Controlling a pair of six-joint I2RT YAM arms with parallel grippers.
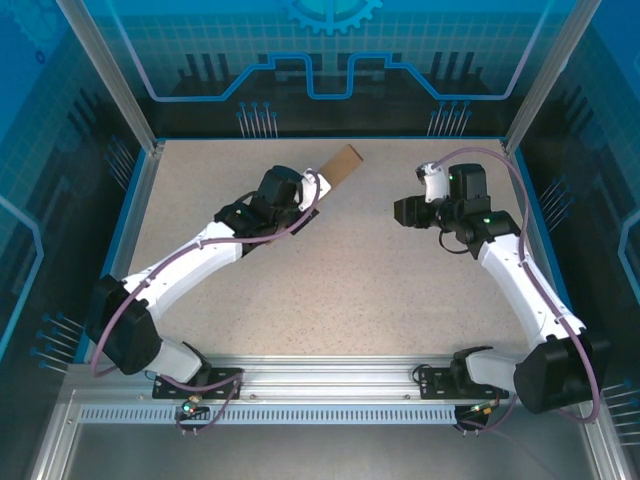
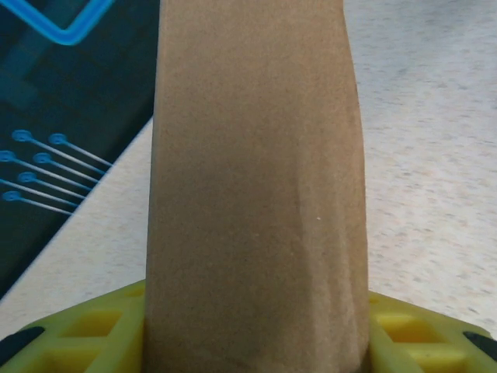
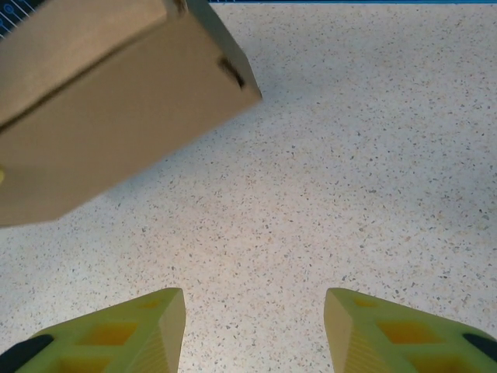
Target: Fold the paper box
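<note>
The paper box [image 1: 338,166] is a plain brown folded cardboard box, held up off the table toward the back left of centre. My left gripper [image 1: 300,192] is shut on its lower end; in the left wrist view the brown box [image 2: 256,186] stands between the two yellow fingers [image 2: 85,334] and runs up out of the frame. My right gripper [image 1: 406,211] hangs to the right of the box, apart from it. Its yellow fingers [image 3: 132,334] stand open over bare table, and the box [image 3: 109,101] sits at the upper left of the right wrist view.
The speckled table [image 1: 370,290] is bounded by a blue rim [image 1: 330,140] at the back and aluminium posts at the corners. Both arm bases sit on the metal rail [image 1: 330,385] at the near edge.
</note>
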